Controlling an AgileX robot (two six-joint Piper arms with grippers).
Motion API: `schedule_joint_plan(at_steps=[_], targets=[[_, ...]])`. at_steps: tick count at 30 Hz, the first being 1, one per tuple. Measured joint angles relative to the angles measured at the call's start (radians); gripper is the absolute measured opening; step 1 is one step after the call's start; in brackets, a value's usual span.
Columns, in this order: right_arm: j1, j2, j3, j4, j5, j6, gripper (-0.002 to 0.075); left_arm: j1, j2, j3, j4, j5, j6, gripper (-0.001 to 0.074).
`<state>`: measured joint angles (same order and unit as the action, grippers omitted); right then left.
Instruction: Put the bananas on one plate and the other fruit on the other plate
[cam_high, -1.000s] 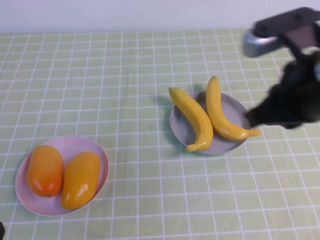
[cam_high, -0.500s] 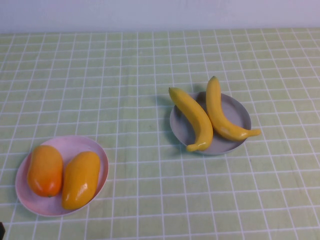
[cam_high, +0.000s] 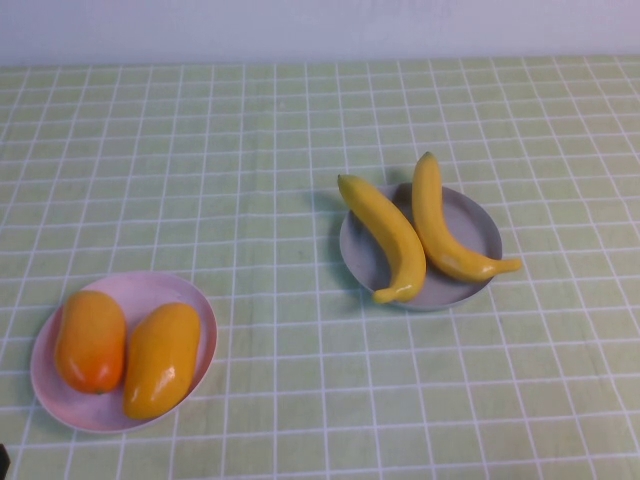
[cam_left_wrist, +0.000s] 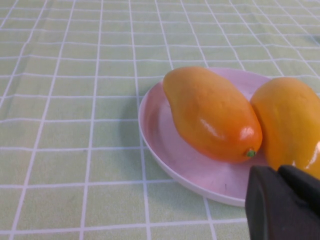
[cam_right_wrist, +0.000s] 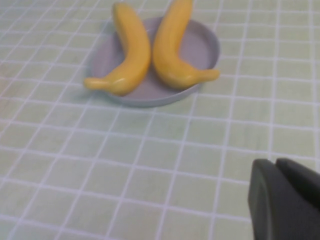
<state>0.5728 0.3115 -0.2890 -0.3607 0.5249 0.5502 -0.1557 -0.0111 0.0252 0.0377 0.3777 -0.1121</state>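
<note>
Bananas: two long, curved, glossy yellow bananas (cam_high: 415, 228) lie side by side on the grey-blue plate (cam_high: 478, 228), right of the table's middle; their ends reach past the rim on both sides.
Banana tips: greenish at the far ends in the high view, though the colour is faint there.
Grey-blue plate: one, round, with a raised rim, resting on the green checked tablecloth (cam_high: 250, 150).
Other fruit: two plump oval mango-like fruits (cam_high: 125, 350) lie touching each other on the pink plate (cam_high: 150, 290), near the robot's left front.
Fruit colours: the left one is deeper orange with a reddish end, the right one yellow-orange.
Pink plate: one, round, pale pink with a shallow rim, well apart from the grey-blue plate.
Left gripper: the left gripper (cam_left_wrist: 284, 200) shows only in its wrist view, fingers pressed together and empty, just beside the pink plate's rim.
Right gripper: the right gripper (cam_right_wrist: 282, 200) shows only in its wrist view, fingers together, holding nothing, well apart from the grey-blue plate.
</note>
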Motion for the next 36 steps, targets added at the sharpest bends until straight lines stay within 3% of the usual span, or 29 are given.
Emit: schedule_joint_plan(at_steps=[8,12,21,36], targets=[[-0.373,-0.018,0.229,-0.251,-0.386,0.017,-0.0015,0.0,0.0,0.0,0.0,0.0,0.0,0.0002],[-0.48,-0.075,0.3,-0.277,-0.472,0.022,-0.0015,0.0,0.0,0.0,0.0,0.0,0.0,0.0002],[-0.514,-0.311,0.314,-0.278,-0.472,0.025,-0.0015,0.0,0.0,0.0,0.0,0.0,0.0,0.0002],[-0.514,-0.319,0.314,-0.218,-0.469,0.021,-0.0016,0.0,0.0,0.0,0.0,0.0,0.0,0.0002]])
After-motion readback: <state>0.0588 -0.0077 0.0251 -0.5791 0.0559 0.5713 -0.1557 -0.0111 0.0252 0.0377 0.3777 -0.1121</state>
